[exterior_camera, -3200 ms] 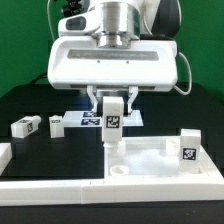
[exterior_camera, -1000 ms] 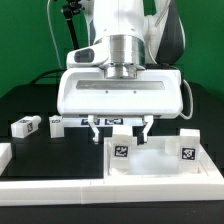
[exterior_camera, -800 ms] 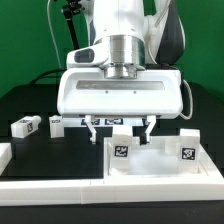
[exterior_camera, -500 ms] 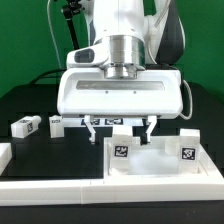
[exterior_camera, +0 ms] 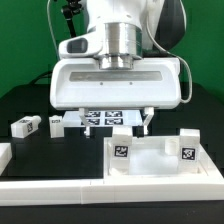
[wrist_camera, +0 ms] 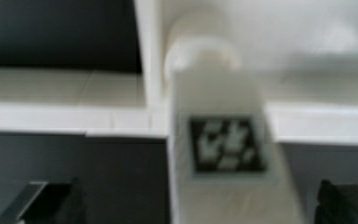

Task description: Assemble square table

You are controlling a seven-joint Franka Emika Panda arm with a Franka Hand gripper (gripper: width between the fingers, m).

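Observation:
The white square table top (exterior_camera: 160,172) lies at the front on the exterior view's right. Two white tagged legs stand upright in its corners, one near the middle (exterior_camera: 121,150) and one on the right (exterior_camera: 187,147). My gripper (exterior_camera: 115,122) hangs just above and behind the middle leg, open and empty, touching nothing. In the wrist view the gripper (wrist_camera: 197,205) straddles that leg (wrist_camera: 224,145), with a dark finger (wrist_camera: 51,200) well clear on each side. Two loose legs (exterior_camera: 25,126) (exterior_camera: 57,123) lie on the black table at the left.
The marker board (exterior_camera: 105,118) lies flat behind the table top, under the gripper. A long low white border wall (exterior_camera: 50,186) runs along the front edge. A green backdrop stands behind the arm.
3.2 s ago the gripper held a leg over the table top's corner. It has since let go, the leg stands in place, and the open gripper has just risen slightly.

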